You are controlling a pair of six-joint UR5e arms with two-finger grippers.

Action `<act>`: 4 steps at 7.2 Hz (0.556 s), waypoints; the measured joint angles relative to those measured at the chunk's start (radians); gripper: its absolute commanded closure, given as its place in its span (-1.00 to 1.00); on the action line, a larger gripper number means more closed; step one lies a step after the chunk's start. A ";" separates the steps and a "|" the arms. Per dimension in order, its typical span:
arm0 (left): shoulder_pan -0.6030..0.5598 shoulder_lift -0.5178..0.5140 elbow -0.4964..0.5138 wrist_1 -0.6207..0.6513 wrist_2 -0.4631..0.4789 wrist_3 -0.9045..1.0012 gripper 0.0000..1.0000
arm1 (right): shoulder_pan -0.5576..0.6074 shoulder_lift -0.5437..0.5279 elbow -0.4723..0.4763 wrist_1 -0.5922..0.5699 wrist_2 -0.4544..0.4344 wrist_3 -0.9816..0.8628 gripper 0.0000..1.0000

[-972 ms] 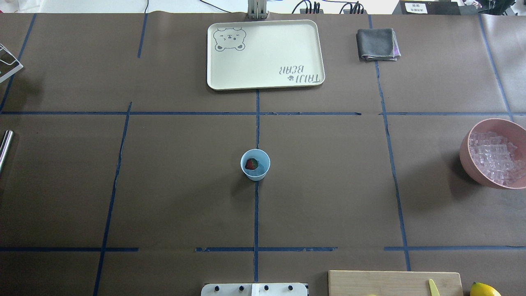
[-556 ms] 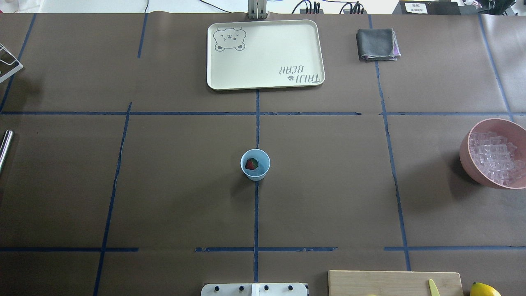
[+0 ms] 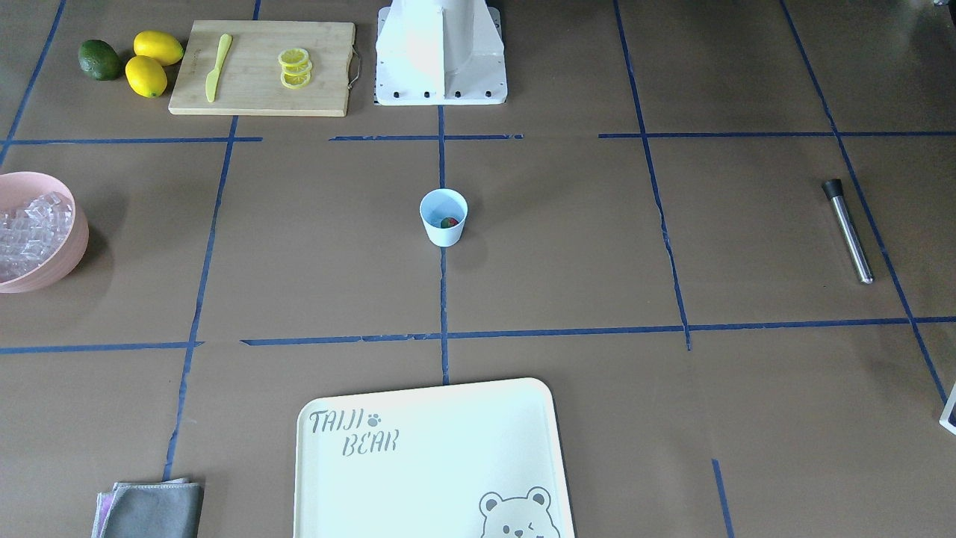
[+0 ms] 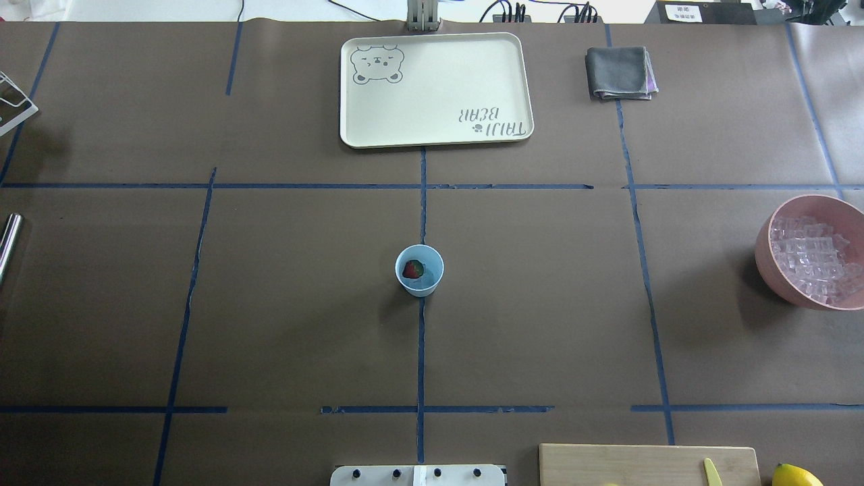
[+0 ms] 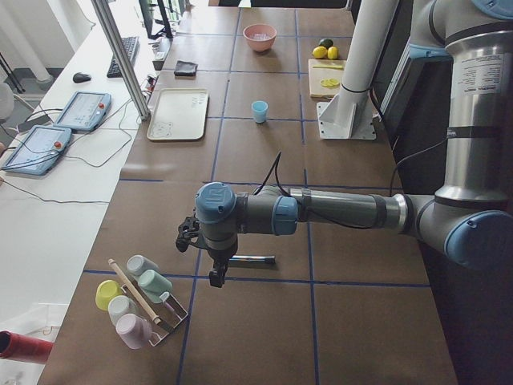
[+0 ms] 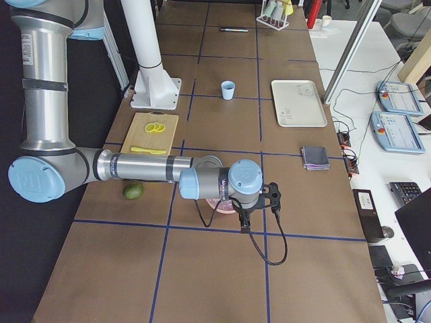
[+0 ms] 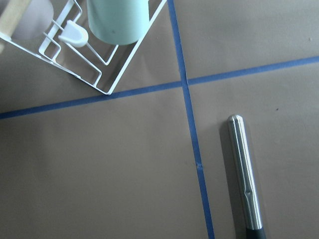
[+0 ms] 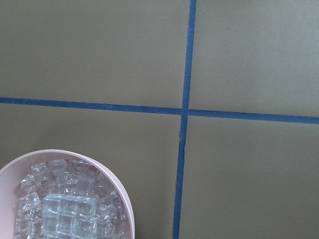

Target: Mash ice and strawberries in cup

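Note:
The light blue cup (image 4: 420, 280) stands at the table's middle, also in the front view (image 3: 442, 232). A red strawberry (image 4: 410, 270) lies inside it. Ice (image 4: 810, 256) fills a pink bowl (image 4: 766, 266) at the right edge, and shows in the right wrist view (image 8: 67, 219). My left gripper (image 5: 216, 278) hangs over a steel muddler (image 7: 244, 174) at the far left. My right gripper (image 6: 245, 224) hangs over the ice bowl. I cannot tell whether either gripper is open or shut. Neither wrist view shows its fingers.
A cream bear tray (image 4: 439, 131) and a grey cloth (image 4: 617, 73) lie at the far side. A cutting board (image 3: 254, 93) with lemon slices and a yellow knife, lemons and a green fruit sit near the robot's base. A wire cup rack (image 5: 140, 301) stands beside the muddler.
The ice bowl at the right edge has not shifted. The cup and strawberry have not moved.

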 measured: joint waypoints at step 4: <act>0.000 0.001 0.000 -0.006 0.000 -0.005 -1.00 | 0.000 0.000 -0.001 0.002 -0.001 0.000 -0.99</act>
